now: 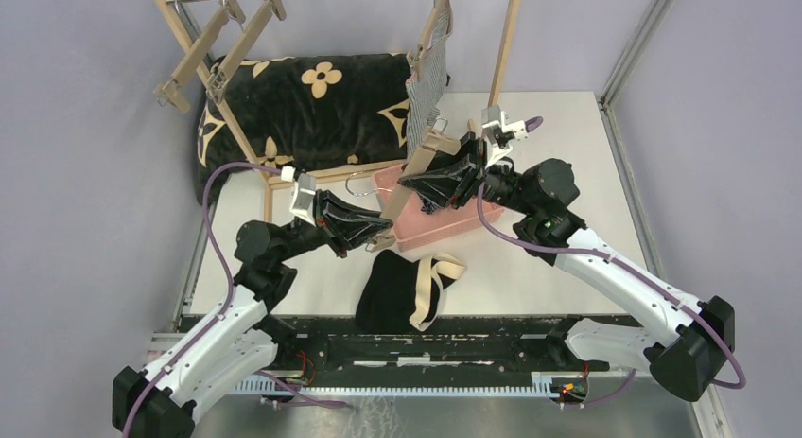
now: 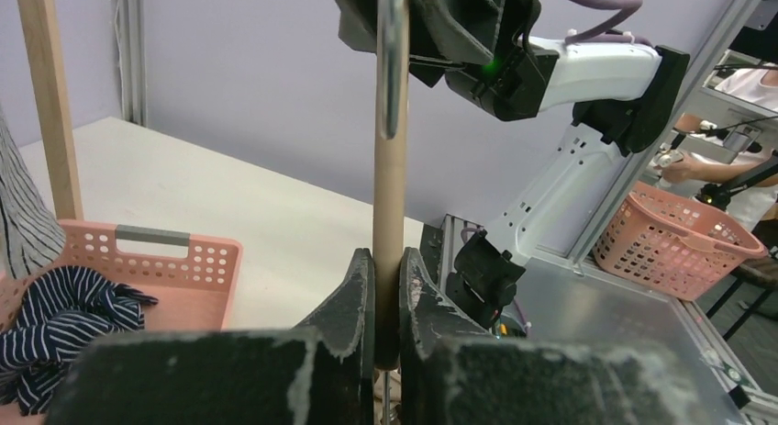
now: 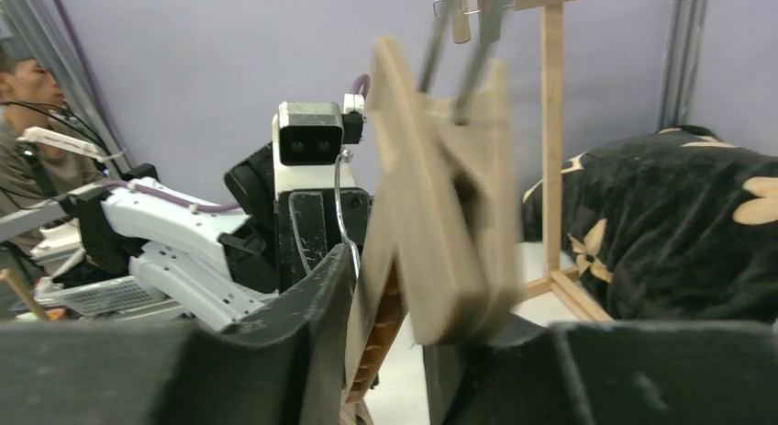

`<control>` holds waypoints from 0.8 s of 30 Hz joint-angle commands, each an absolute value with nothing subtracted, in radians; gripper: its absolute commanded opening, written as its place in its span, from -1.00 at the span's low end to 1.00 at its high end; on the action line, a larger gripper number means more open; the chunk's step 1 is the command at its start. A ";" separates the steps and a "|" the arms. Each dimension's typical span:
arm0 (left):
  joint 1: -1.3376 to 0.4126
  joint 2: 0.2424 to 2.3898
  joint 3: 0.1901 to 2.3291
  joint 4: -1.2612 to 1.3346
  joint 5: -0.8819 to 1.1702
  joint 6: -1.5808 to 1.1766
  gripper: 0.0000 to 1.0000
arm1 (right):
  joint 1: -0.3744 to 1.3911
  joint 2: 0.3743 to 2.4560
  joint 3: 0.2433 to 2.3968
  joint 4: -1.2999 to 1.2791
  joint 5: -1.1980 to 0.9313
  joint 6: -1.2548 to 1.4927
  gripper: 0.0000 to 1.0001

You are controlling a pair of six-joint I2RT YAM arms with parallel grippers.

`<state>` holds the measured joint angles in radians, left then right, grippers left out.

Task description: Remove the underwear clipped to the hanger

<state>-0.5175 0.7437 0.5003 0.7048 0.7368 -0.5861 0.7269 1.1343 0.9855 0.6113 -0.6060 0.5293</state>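
A wooden clip hanger point(image 1: 405, 197) is held tilted above the pink basket point(image 1: 452, 226). My left gripper point(image 1: 385, 237) is shut on its lower end, and the bar point(image 2: 390, 205) stands between the jaws point(image 2: 387, 274) under its metal hook point(image 2: 393, 58). My right gripper point(image 1: 414, 180) is opening around a wooden clip point(image 3: 440, 223) at the upper end. No cloth hangs from this hanger. The navy striped underwear point(image 2: 64, 324) lies in the basket point(image 2: 151, 251). The black underwear point(image 1: 390, 291) lies on the table in front of the basket. The grey-and-white striped underwear point(image 1: 427, 78) hangs clipped on the rack.
A wooden rack point(image 1: 509, 41) stands at the back with two empty hangers point(image 1: 217, 50) on its rail. A black floral blanket point(image 1: 312, 107) lies under it. A second pink basket point(image 2: 674, 246) stands off the table to the right.
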 commanded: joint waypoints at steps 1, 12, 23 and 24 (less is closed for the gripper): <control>-0.518 0.705 0.610 0.566 0.681 -0.580 -0.95 | 0.738 1.088 0.999 0.599 -0.557 0.471 -0.01; -0.519 0.693 1.051 -0.334 0.268 -0.270 -0.95 | 0.815 0.993 0.901 0.236 -0.372 0.268 0.42; -0.518 0.914 1.450 -0.858 -0.204 -0.102 -0.95 | 1.188 1.097 0.791 -0.184 0.117 0.113 0.38; -0.518 0.928 1.464 -0.866 -0.218 -0.096 -0.95 | 1.208 1.107 0.766 -0.168 0.119 0.135 0.39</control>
